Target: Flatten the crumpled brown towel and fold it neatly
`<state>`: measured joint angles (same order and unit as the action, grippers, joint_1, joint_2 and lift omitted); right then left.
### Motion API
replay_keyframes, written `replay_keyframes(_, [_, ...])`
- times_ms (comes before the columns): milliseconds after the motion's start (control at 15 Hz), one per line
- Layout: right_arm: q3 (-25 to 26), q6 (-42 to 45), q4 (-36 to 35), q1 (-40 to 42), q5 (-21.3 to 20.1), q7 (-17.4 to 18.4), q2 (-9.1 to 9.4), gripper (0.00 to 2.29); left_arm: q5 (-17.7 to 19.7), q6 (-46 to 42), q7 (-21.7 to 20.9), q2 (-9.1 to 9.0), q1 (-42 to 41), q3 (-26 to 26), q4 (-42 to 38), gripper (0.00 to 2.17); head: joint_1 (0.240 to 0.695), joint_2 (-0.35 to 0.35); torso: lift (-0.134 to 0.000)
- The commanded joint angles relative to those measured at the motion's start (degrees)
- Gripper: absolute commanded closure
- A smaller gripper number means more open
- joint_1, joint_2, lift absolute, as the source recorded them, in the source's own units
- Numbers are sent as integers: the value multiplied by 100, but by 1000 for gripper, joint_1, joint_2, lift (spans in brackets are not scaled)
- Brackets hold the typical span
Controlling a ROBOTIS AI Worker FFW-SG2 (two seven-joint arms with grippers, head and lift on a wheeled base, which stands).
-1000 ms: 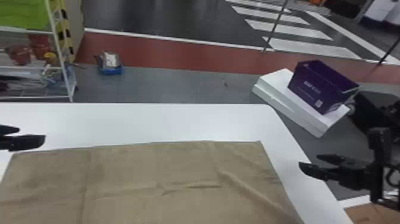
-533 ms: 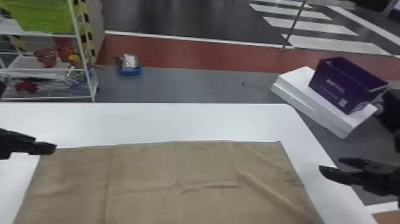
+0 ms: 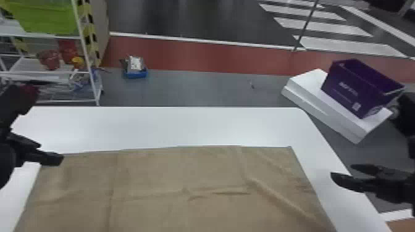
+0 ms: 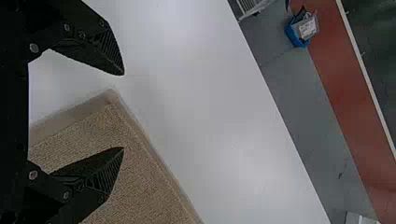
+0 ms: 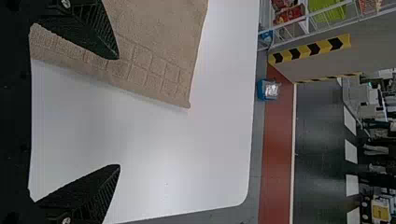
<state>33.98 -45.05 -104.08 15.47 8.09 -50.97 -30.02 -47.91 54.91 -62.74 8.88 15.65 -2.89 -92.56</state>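
The brown towel (image 3: 173,185) lies spread out on the white table, with a few creases toward its middle and right. My left gripper (image 3: 51,152) is over the towel's far left corner. In the left wrist view the fingers of my left gripper (image 4: 123,111) stand apart around that corner of the towel (image 4: 140,182), holding nothing. At the towel's right side is my right gripper (image 3: 342,174), above the table's right edge. In the right wrist view my right gripper (image 5: 119,112) is open, one finger over the towel (image 5: 154,51) and the other over bare table.
The white table (image 3: 154,126) shows as a strip beyond the towel. Past its right edge a purple box (image 3: 355,86) rests on a white block (image 3: 321,105). A white shelf rack (image 3: 89,68) and a small blue tray (image 3: 136,73) stand on the floor beyond.
The head view has swung left, shifting the scene rightward. My left gripper has come in to the towel's far left corner. The right gripper sits about the same beside the towel.
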Motion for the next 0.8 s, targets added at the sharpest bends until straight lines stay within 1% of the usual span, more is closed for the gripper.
replay_keyframes(0, [-23, 79, 36, -9, 0, 0, -4, 46, -201, -116, -37, -9, 96, 122, 203, 370, 695, -215, -124])
replay_keyframes(200, [-23, 167, 89, -9, 0, 0, -12, 46, -245, -98, -151, -9, 333, 184, 572, 370, 695, -217, -124])
replay_keyframes(333, [-23, 220, 116, -9, 0, 0, -21, 46, -227, -98, -309, 9, 535, 149, 836, 373, 695, -219, -124])
replay_keyframes(600, [-23, 325, 151, -9, 0, 0, -21, 46, -271, -98, -388, 61, 641, 149, 1091, 373, 695, -218, -124])
replay_keyframes(733, [-23, 378, 168, -17, 0, 0, -21, 46, -271, -98, -467, 97, 676, 140, 1179, 417, 695, -214, -124])
